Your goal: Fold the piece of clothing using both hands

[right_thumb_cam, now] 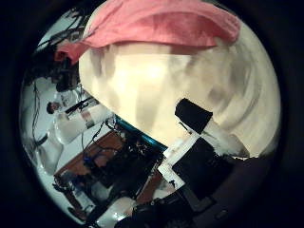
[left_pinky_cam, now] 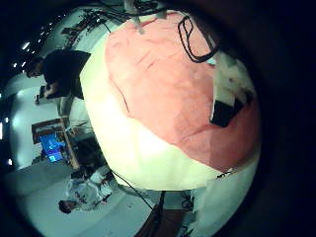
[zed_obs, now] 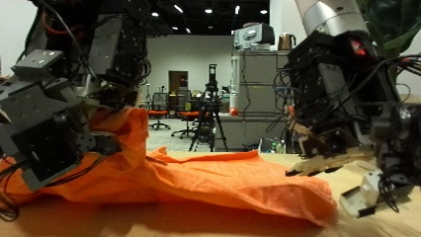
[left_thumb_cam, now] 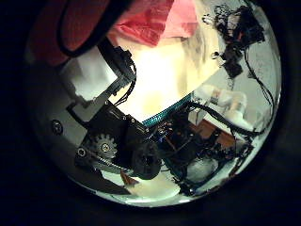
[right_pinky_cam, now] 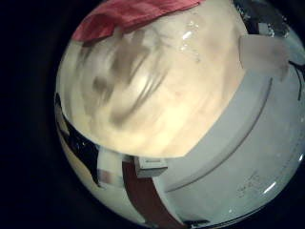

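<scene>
An orange piece of clothing (zed_obs: 198, 183) lies crumpled on the pale table (zed_obs: 131, 222). One end rises in a peak up to my left hand (zed_obs: 59, 128), whose fingers are curled into the cloth and hold it up. The left little finger side palm view shows the cloth (left_pinky_cam: 168, 89) spread below with a fingertip (left_pinky_cam: 227, 109) at its edge.
Tripods and cabinets (zed_obs: 257, 99) stand in the room behind the table.
</scene>
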{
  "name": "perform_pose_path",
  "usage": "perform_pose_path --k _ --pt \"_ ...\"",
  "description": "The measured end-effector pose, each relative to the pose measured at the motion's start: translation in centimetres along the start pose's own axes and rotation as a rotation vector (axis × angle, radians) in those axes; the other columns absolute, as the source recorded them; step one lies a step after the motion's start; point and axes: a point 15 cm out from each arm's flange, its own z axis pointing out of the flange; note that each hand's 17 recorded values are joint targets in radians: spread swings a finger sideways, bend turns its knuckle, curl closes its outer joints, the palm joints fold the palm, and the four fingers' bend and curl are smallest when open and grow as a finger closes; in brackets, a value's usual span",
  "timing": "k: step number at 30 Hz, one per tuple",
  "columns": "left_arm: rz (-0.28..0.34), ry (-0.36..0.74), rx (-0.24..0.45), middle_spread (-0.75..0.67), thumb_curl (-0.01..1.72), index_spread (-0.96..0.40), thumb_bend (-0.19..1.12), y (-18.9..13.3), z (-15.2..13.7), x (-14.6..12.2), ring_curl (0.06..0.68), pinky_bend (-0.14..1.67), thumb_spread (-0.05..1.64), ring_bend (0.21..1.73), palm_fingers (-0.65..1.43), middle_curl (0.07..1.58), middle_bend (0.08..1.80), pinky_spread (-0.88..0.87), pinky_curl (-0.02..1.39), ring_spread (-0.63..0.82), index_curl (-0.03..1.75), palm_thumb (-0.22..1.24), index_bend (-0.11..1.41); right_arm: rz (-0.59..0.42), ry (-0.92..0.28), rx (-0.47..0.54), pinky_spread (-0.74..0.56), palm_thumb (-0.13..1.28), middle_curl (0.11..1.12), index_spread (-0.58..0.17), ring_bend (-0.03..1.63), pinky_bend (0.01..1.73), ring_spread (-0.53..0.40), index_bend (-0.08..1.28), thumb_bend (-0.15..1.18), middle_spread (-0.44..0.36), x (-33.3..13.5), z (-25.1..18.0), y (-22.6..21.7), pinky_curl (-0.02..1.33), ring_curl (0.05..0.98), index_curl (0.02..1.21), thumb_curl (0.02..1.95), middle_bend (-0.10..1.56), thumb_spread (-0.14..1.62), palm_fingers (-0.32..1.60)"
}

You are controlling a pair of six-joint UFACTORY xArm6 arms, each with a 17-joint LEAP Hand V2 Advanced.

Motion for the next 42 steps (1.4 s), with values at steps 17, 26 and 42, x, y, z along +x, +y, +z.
perform_pose_path --k 17,26,42 --pt "-0.008 0.000 -0.013 -0.62 0.73 -0.69 -0.01 0.8 -1.6 -0.3 0.537 1.18 1.01 1.35 0.97 1.18 0.81 -0.64 0.62 -0.45 1.42 0.87 0.19 0.038 0.063 0.079 -0.03 0.70 0.38 -0.208 0.44 0.22 -0.062 0.18 -0.02 -0.023 -0.5 2.6 -5.5 0.28 0.294 0.34 0.33 0.23 0.95 0.48" --pt "-0.001 -0.001 -0.024 -0.63 0.74 -0.66 -0.01 1.2 -2.0 -0.5 0.532 1.18 1.01 1.35 0.98 1.20 0.79 -0.64 0.62 -0.45 1.50 0.87 0.18 0.080 0.094 0.140 -0.50 0.87 0.50 -0.341 0.79 0.58 -0.274 0.35 0.00 -0.160 0.0 1.5 -6.6 0.39 0.438 0.44 0.37 0.40 0.98 1.24" --pt "0.065 0.024 -0.100 -0.64 0.75 -0.59 -0.01 4.3 -3.0 -0.7 0.530 1.17 1.00 1.35 0.98 1.21 0.78 -0.64 0.61 -0.46 1.57 0.86 0.17 0.069 0.082 -0.022 -0.35 1.14 0.82 -0.304 1.25 1.16 -0.255 1.01 0.09 -0.152 -0.4 -0.3 -0.4 0.76 0.700 0.80 0.50 1.19 1.21 1.13"
